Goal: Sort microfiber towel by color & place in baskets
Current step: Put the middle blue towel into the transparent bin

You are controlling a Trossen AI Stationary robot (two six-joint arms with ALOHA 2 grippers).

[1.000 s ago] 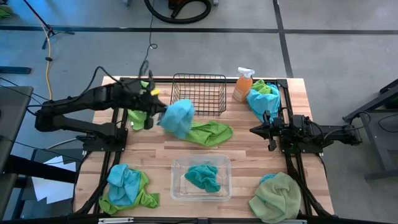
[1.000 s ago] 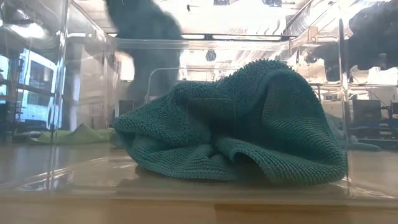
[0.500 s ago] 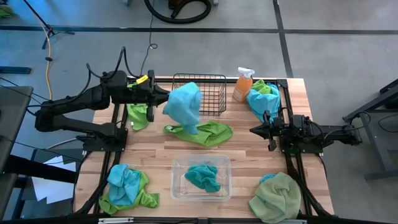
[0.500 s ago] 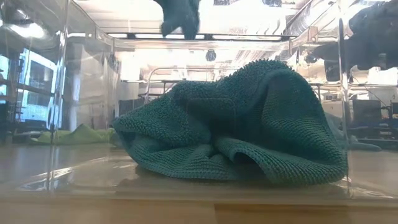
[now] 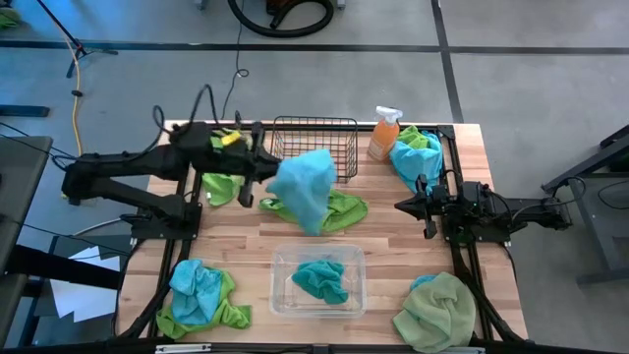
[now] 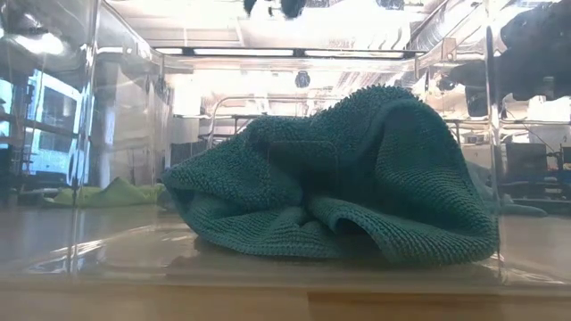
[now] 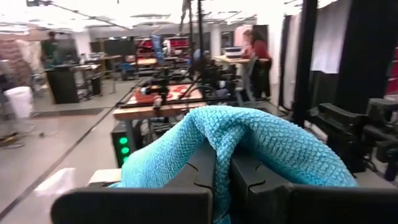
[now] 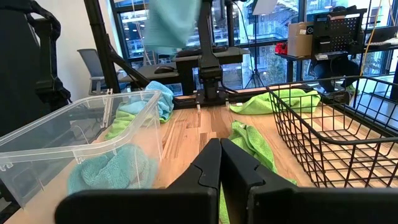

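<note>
High over the middle of the desk [image 5: 246, 241], left tool [image 5: 263, 162] clamped on a turquoise microfiber towel [image 5: 305, 187] hanging above a flat lime green cloth [image 5: 339, 208], just beside the black wire-mesh rectangular basket [image 5: 314, 136]. Best carried on toward the clear plastic rectangular tub [image 5: 280, 264], already holding a turquoise cloth [image 5: 320, 279]; release only once centred over its rim. Farther right, right tool [image 5: 408, 206] parked with fingers pressed together, gripping nothing.

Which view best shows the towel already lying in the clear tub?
The low view: the turquoise towel fills it, crumpled inside the clear tub. The high view shows it small from above; the right wrist view through the tub's wall; the left wrist view not at all.
</note>
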